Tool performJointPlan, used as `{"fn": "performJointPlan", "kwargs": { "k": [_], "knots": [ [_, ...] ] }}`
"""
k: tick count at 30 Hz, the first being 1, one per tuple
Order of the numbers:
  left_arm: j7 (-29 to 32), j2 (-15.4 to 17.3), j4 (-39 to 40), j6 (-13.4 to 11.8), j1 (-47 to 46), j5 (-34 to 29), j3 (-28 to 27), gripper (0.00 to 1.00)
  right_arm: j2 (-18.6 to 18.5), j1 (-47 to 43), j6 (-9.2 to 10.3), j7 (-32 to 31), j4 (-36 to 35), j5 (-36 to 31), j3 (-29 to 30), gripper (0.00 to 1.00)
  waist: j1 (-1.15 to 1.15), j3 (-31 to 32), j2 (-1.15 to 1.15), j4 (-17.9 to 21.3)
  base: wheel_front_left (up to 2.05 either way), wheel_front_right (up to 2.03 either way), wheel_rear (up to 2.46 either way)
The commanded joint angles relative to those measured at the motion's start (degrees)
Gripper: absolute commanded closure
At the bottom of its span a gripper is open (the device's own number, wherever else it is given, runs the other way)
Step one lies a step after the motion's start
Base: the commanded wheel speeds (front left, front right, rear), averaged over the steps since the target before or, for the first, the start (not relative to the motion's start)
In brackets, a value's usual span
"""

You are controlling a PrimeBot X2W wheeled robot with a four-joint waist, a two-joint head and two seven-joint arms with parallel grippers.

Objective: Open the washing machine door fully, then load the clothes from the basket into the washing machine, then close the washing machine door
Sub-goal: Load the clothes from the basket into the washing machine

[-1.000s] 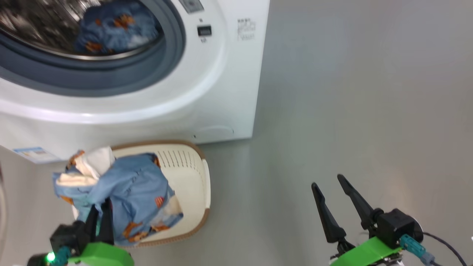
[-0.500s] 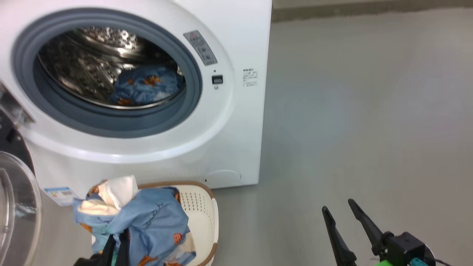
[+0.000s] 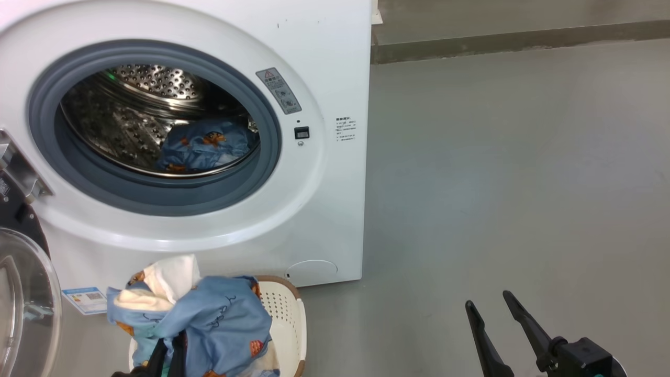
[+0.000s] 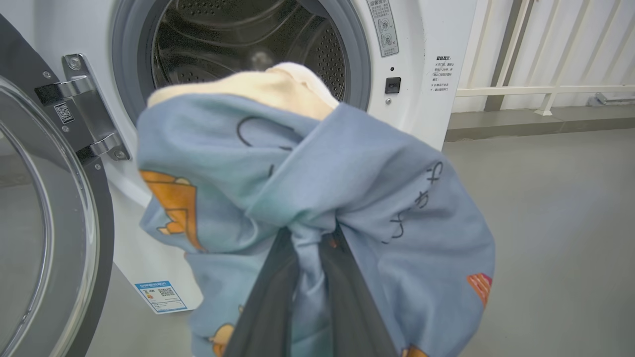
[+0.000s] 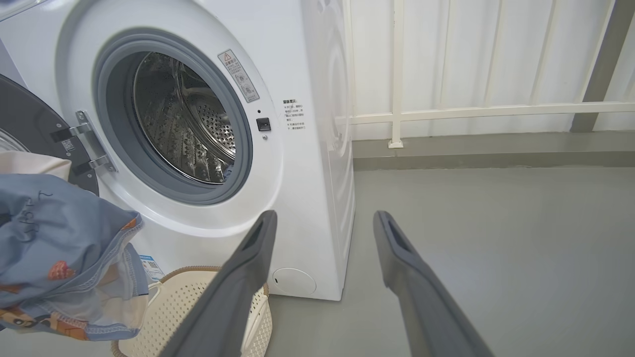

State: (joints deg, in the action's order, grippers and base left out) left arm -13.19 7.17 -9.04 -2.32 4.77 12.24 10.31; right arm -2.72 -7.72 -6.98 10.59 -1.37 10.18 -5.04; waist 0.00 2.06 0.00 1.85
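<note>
Plainly, our left gripper (image 4: 313,237) has its two dark fingers pressed nearly together on a bunched fold of a light-blue garment (image 4: 357,183), which carries orange cartoon figures and a cream-white lining at its top. In the head view this garment hangs over the left part of the basket (image 3: 287,314), a cream-white perforated one with a brown rim. It stands on the grey floor (image 3: 497,183) just in front of the washing machine (image 3: 335,220); whether the lowest folds touch the basket we cannot tell. The washing machine door (image 4: 101,238) stands swung wide open on our left, held by its metal hinge (image 4: 82,104), with its clear glass bowl at the centre. Through the grey rubber gasket (image 3: 157,203) we see the steel drum (image 3: 120,120), and a second blue garment (image 3: 207,146) of the same print lies at the drum's bottom, towards its right side. A blue energy sticker (image 3: 84,299) sits low on the machine's front, near the held cloth, and a round flap (image 3: 312,271) sits at the lower right corner. Our right gripper (image 5: 325,214) hovers on our right, well apart from the basket and over the floor, its fingers spread wide with nothing between them. Beyond the machine's right side a white railing (image 5: 446,106) runs along the wall.
</note>
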Motion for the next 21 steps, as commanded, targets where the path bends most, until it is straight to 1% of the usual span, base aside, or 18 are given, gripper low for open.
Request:
{"fn": "performJointPlan", "kwargs": {
  "k": [1,10,21],
  "knots": [
    [-0.2,0.9,1.8,-0.7,-1.2,-0.2,-1.8,1.00,-0.2,0.5,-0.51,0.0,-1.7,-0.2,-1.3,0.00,0.00,0.1,0.00,0.1,0.00,0.00,0.00],
    [-0.1,1.0,1.2,-1.1,-1.3,0.3,-1.7,1.00,-0.2,0.5,-0.51,-0.1,-1.8,-0.1,-1.0,0.00,0.00,0.4,0.00,0.4,0.00,0.00,0.00],
    [0.2,0.8,0.3,-1.5,-2.1,1.0,-1.3,1.00,-0.2,0.5,-0.51,-0.2,-2.2,-0.2,-0.8,0.00,0.00,-0.6,0.00,0.1,0.00,0.00,0.00]
  ]
}}
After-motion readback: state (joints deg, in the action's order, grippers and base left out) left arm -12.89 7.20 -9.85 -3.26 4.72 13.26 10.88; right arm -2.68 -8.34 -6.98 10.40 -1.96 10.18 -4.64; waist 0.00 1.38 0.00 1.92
